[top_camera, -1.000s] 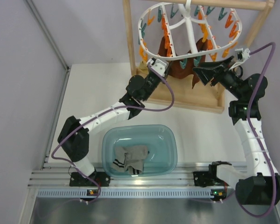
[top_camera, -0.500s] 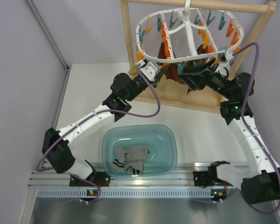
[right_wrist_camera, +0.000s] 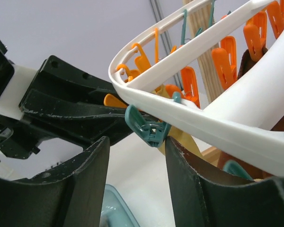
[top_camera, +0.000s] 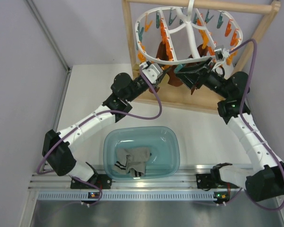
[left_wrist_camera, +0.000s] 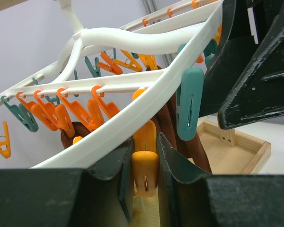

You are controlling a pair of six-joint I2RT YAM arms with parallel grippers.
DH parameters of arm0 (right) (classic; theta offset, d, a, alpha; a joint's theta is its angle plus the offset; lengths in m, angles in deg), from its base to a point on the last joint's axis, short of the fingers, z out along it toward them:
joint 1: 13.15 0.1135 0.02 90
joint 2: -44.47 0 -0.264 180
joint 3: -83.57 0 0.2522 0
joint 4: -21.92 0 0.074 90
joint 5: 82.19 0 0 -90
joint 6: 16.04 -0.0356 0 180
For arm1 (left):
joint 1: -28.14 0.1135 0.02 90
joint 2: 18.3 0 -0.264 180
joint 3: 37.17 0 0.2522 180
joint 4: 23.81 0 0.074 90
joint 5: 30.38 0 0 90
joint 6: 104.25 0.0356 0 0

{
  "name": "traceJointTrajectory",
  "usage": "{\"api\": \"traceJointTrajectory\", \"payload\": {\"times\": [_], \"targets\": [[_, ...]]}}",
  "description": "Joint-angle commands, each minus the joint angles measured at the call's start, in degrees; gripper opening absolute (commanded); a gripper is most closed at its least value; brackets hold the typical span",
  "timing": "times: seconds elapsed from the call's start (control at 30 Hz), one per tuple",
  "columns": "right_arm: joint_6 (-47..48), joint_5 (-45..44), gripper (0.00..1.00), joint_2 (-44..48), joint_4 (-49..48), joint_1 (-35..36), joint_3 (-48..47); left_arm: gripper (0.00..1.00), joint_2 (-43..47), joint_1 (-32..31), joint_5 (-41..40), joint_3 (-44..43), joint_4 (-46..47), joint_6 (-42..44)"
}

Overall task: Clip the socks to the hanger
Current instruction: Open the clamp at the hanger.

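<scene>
- The worktop (top_camera: 85, 94) is carrying the wooden rack (top_camera: 128, 28) at its far side. The hanger (left_wrist_camera: 132, 42) is hanging from the rack's top bar, and you are working with both arms raised to its near rim.
- The teal basin (top_camera: 174, 149) is standing near the arm bases. The grey socks (top_camera: 132, 161) are lying in it, well apart from the hanger. I am seeing no sock in either jaws, and I cannot tell if a mustard sock is hanging among the clips.
- The dark brown socks (top_camera: 178, 78) are hanging just behind your working place, so I think you should be watching that they are not getting caught.
- The left jaws are gripping the orange clip (left_wrist_camera: 145, 172), which is dangling under the rim.
- The right jaws are standing open with nothing between them, and the teal clip (right_wrist_camera: 149, 128) is sitting just above their tips.
- In my judgement you are preparing a clip, not yet clipping. Be pressing the clip on its upper handles, not on its mouth, so that the mouth is opening.
- Be holding the hanger steady with one arm, because it is swinging easily, and be bringing a sock from the basin with the other.
</scene>
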Motion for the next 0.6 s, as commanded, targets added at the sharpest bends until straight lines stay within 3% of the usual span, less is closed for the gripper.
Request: {"api": "traceJointTrajectory", "payload": {"times": [0.0,0.27,0.33,0.47,0.5,0.53,0.57], "targets": [[-2.2,-2.8,0.5,-0.7,-5.1,1.4,-3.1,0.11,2.0,-0.8,6.6,-0.8,-3.5,1.6],[-5.1,-4.7,0.56,-4.3,-6.1,3.3,-5.3,0.18,1.8,-0.8,6.0,-1.2,-3.7,1.6],[-5.2,-5.1,0.63,-4.9,-6.1,3.7,-5.3,0.19,1.3,-0.8,5.8,-1.6,-3.6,1.6],[-6.9,-6.5,0.63,-6.0,-6.8,4.2,-5.5,0.19,1.1,-0.8,5.2,-1.6,-3.4,1.6],[-7.2,-6.7,0.58,-6.3,-7.0,4.3,-5.6,0.19,1.1,-0.8,5.2,-1.6,-3.4,1.7],[-7.5,-6.7,0.44,-6.3,-7.4,4.3,-5.8,0.19,1.1,-0.8,5.0,-1.5,-3.4,1.6],[-7.4,-6.9,0.38,-6.4,-7.6,4.3,-6.1,0.19,1.1,-0.8,4.5,-1.5,-3.4,1.6]]}}
